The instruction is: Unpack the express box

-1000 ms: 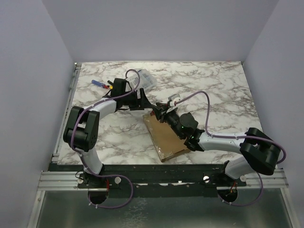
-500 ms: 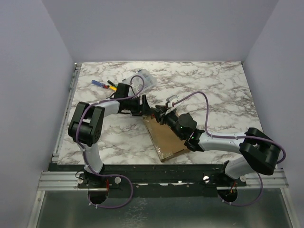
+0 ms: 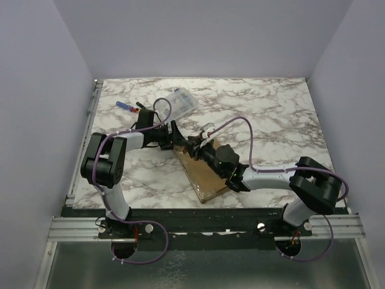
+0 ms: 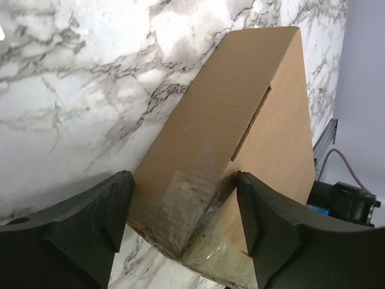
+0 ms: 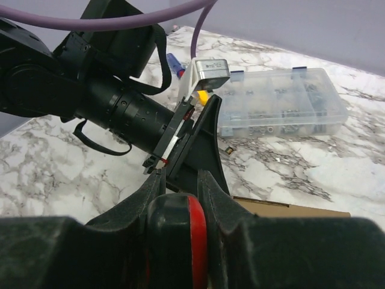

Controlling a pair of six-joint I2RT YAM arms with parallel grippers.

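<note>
The express box (image 3: 206,176), a flat brown cardboard mailer with clear tape on its far corner, lies shut on the marble table, slanting toward the front. My left gripper (image 3: 178,142) stands open astride that taped corner (image 4: 180,211), one black finger (image 4: 99,208) beside the box's side wall and the other (image 4: 271,223) over its lid. From the other side, my right gripper (image 3: 196,147) is shut on a black and red tool (image 5: 180,241). The tool's front end points at the left gripper, just above the box's far edge (image 5: 289,209).
A clear plastic compartment case (image 3: 180,101) with small parts lies behind the grippers, also seen in the right wrist view (image 5: 280,102). Blue and yellow pens (image 3: 127,106) lie at the far left. The left arm's body (image 5: 102,102) fills the space ahead of the right gripper.
Both grippers and the box have shifted a little to the left and nearer. The left gripper has come down around the box's far corner, its jaws slightly narrower.
</note>
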